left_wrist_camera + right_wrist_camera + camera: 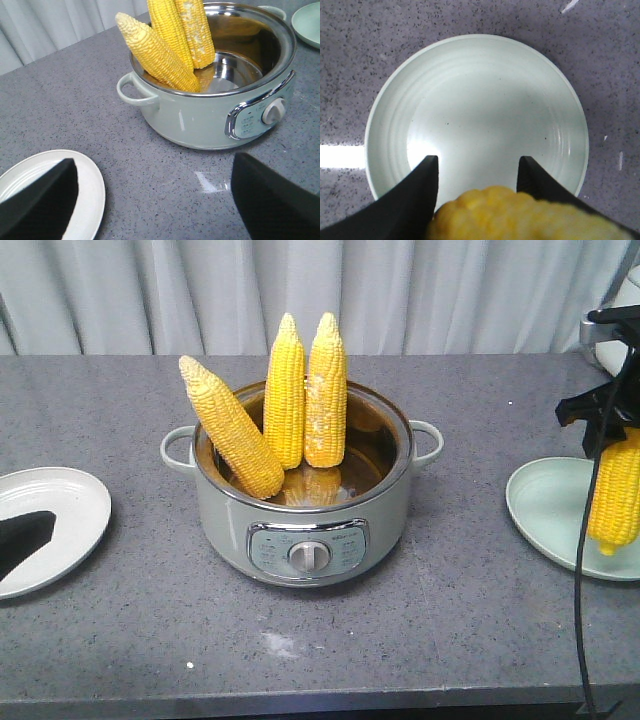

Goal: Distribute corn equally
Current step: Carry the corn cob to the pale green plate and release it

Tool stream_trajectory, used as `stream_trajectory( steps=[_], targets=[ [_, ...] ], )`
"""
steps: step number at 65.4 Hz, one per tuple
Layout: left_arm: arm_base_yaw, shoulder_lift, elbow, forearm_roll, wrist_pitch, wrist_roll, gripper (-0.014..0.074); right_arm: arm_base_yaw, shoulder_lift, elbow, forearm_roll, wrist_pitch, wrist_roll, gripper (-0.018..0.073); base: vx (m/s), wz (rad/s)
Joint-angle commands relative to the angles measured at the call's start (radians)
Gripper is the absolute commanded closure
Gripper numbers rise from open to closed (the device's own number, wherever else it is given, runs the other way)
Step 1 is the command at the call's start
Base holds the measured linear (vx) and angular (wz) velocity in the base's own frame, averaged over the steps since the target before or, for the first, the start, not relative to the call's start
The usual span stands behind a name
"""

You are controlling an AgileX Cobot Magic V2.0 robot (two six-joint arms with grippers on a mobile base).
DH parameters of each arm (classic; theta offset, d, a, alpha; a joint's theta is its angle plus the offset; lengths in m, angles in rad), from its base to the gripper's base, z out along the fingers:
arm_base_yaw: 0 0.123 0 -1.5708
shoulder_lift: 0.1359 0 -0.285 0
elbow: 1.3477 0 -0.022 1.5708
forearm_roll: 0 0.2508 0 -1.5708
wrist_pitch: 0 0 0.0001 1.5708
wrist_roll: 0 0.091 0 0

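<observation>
Grey speckled stone countertop (450,640) runs in front of a pale pleated curtain (450,290). At its right end your right gripper (477,167) has its black jaws clamped on the thick end of a golden-yellow corn cob (614,490), which hangs tip-down from them. Directly beneath sits a round pale green ribbed plate (470,100); you cannot tell whether the cob's tip touches it. A thin black cable (580,590) drops in front of that plate's inner edge. Your left gripper (154,160) hovers well up at the other end with its jaws spread wide apart, one finger (40,200) over a round white plate (92,200) and the other above the counter. Between the two plates, well apart from both, stands a pale green electric cooking pot (220,510) with a steel rim, two side handles and a front dial (310,557). Three yellow corn cobs stand in it: a paler leaning cob (230,430) tilts left across the rim, and two upright cobs (285,390) stand side by side near the back wall, points up.
</observation>
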Motion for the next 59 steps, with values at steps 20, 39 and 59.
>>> stream_trajectory(
  steps=[20, 39, 59],
  targets=[
    [-0.006, -0.001, -0.03, -0.009, -0.063, -0.001, 0.001, -0.005, 0.081, -0.101, -0.083, 0.05, -0.018, 0.03, 0.0, 0.0],
    [-0.006, -0.001, -0.03, -0.009, -0.063, -0.001, 0.001, -0.005, 0.136, -0.101, -0.087, 0.038, -0.016, 0.028, 0.0, 0.0],
    [-0.006, -0.001, -0.03, -0.009, -0.063, -0.001, 0.001, -0.005, 0.144, -0.101, -0.086, -0.019, -0.001, 0.0023, 0.0, 0.0]
  ],
)
